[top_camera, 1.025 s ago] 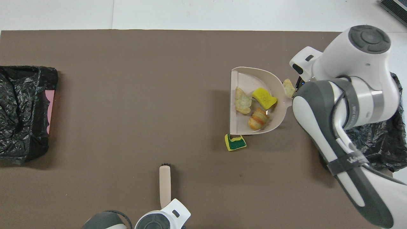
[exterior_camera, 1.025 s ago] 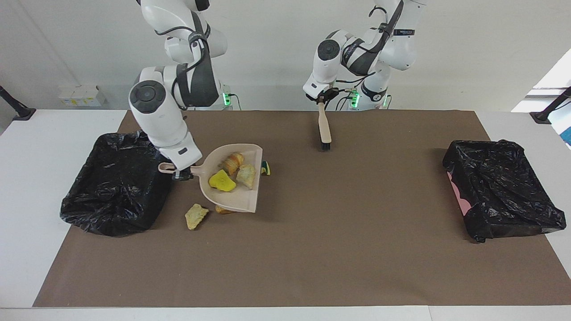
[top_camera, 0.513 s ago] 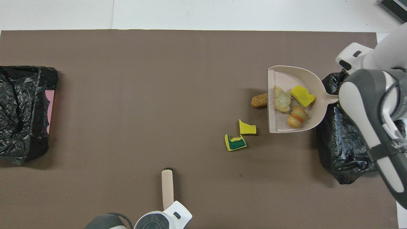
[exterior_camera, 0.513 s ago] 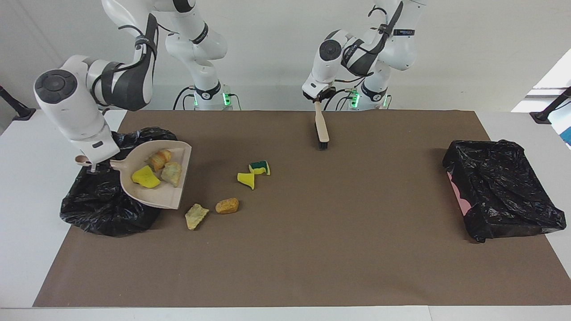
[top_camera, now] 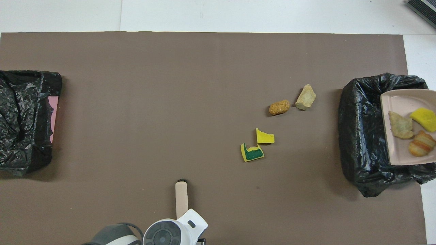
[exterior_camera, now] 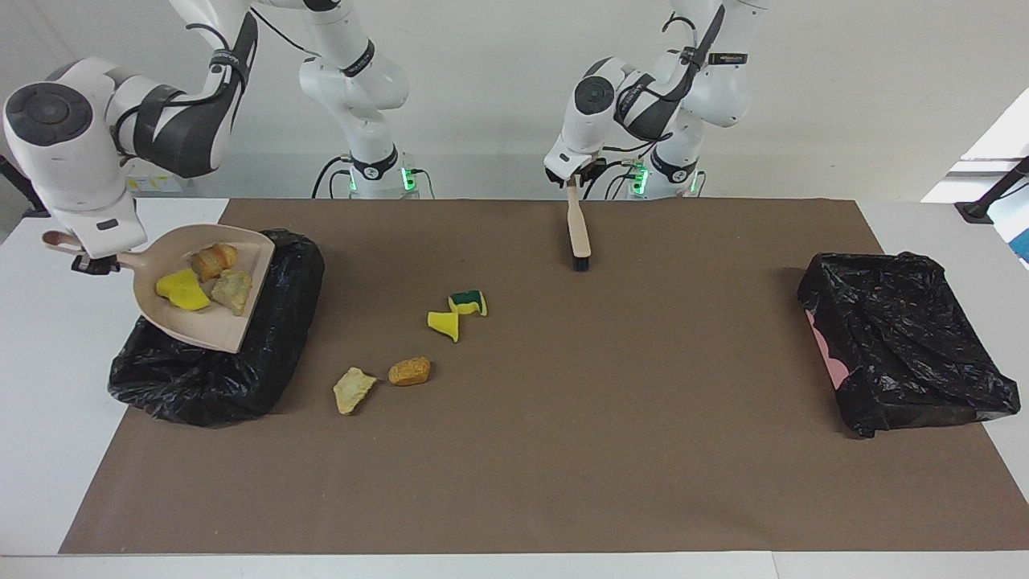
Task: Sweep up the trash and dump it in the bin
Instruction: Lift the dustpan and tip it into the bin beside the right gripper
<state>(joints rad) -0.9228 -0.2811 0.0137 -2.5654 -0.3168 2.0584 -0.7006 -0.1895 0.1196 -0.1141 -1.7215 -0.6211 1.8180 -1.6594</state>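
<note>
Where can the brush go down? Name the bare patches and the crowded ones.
Free: the wide stretch of mat between the four scraps and the bin at the left arm's end; also the strip along the mat's edge farthest from the robots. Crowded: around the scraps, beside the other bin with the dustpan over it; the brush stands near the robots.

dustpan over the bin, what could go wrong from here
1. The dustpan, held by its handle in the right gripper, hangs over the bin with three scraps aboard. Its open lip points toward the mat, so a tilt there could drop the scraps outside the bin.
2. Four scraps lie on the mat, among them the green-and-yellow sponge piece and the orange-brown lump; dumping now leaves them unswept.
3. The left gripper is opening around the brush; it could slip.
</note>
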